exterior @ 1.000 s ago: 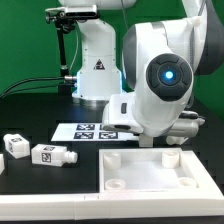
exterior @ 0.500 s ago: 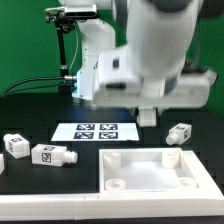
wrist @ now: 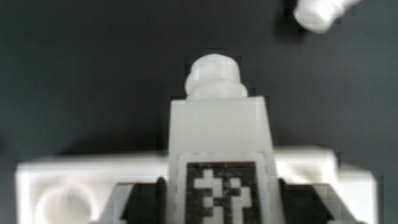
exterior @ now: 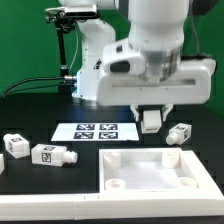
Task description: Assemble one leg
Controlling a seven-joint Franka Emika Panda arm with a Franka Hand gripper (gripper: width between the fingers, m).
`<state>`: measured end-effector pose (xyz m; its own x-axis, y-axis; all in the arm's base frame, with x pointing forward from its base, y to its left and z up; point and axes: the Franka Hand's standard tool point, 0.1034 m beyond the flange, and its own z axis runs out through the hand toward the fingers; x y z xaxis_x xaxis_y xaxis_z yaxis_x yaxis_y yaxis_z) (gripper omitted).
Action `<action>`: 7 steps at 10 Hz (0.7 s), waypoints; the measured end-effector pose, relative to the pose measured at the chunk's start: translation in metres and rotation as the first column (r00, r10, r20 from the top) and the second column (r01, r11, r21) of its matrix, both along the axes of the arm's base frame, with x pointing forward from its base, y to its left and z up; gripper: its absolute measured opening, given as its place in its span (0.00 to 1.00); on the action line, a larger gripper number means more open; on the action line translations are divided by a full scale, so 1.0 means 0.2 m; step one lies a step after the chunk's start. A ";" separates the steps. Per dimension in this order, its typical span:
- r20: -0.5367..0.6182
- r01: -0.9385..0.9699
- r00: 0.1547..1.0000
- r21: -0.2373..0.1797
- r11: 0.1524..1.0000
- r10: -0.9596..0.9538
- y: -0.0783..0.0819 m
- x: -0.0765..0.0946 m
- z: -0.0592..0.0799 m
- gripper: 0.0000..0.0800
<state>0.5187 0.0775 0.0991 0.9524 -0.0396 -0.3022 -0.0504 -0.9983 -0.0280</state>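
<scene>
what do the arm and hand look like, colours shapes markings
The arm is glossy white, built from bulky rounded shells. Its white base carries a small black triangle sticker, and a thin black cable runs toward it. The hand hangs from a wide, boxy white block.

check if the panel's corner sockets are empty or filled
Empty: all four round sockets on the panel show bare, nothing seated in them.

open table [exterior: 88,178] between panel [exterior: 150,172] and legs [exterior: 52,154]
</scene>
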 end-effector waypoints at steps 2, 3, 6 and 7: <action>0.132 -0.015 0.991 0.014 1.000 0.013 -0.02 0.25 0.18 0.36; 0.269 -0.014 0.963 0.015 1.000 0.009 -0.01 0.32 0.19 0.36; 0.451 -0.013 0.892 0.012 1.000 0.006 0.00 0.33 0.16 0.36; 0.524 -0.028 0.851 0.006 1.000 0.021 0.04 0.36 0.12 0.36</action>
